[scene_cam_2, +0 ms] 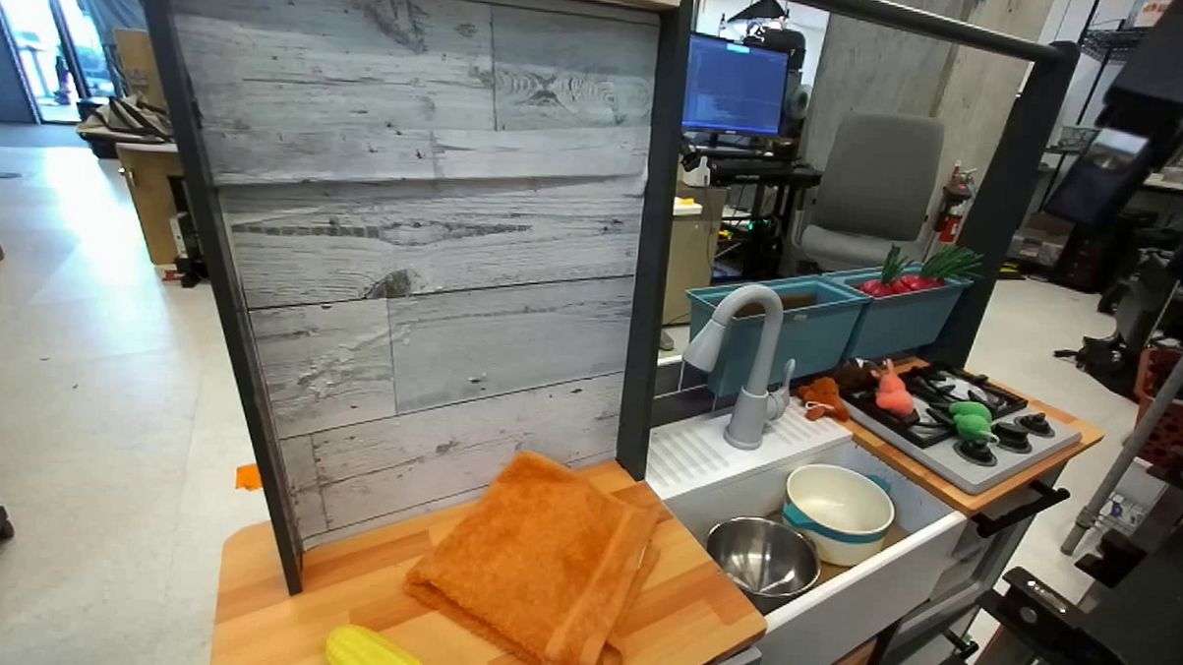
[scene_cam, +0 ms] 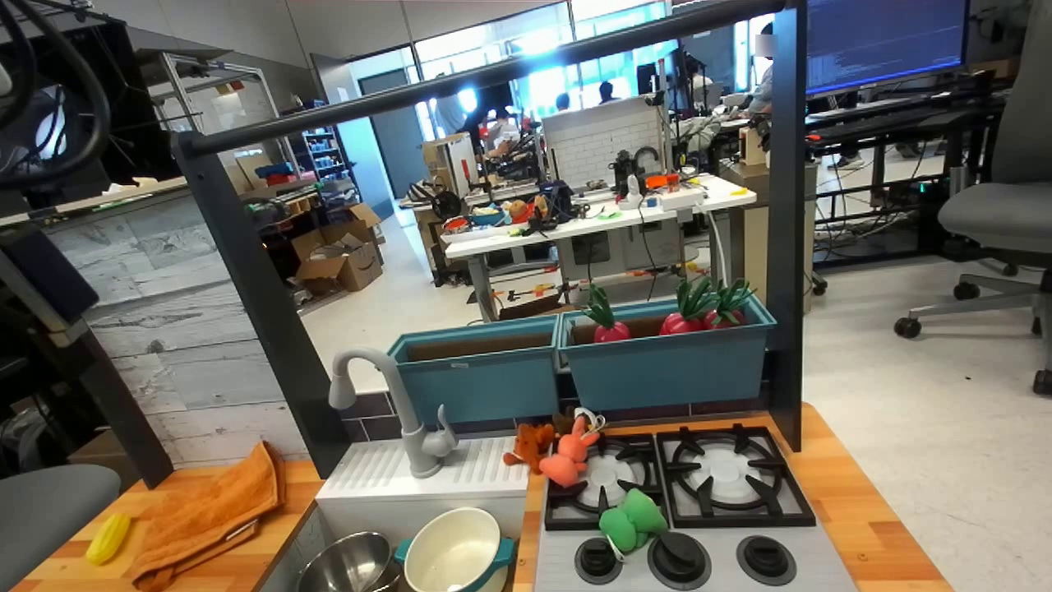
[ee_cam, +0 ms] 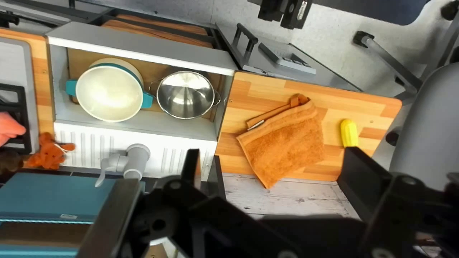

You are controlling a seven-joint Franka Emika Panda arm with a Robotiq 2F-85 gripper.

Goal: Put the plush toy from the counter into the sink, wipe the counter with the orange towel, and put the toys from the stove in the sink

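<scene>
A wooden worktop (scene_cam_2: 277, 607) borders one white sink (scene_cam_2: 857, 608), with one stove (scene_cam: 723, 541) alongside and two teal planters (scene_cam: 485, 380) behind. One orange towel (ee_cam: 287, 147) lies folded on the worktop. A cream pot (ee_cam: 109, 93) and a steel pot (ee_cam: 185, 95), two in all, stand in the sink. The claw (ee_cam: 272, 149), in the wrist view, is spread wide apart. Four plush toys (scene_cam: 567, 462) gather on and beside the stove: coral, orange, brown, and a green toy (scene_cam: 633, 520) caught in both exterior views but outside the wrist view. One yellow corn cob (ee_cam: 349, 132) lies near the towel.
</scene>
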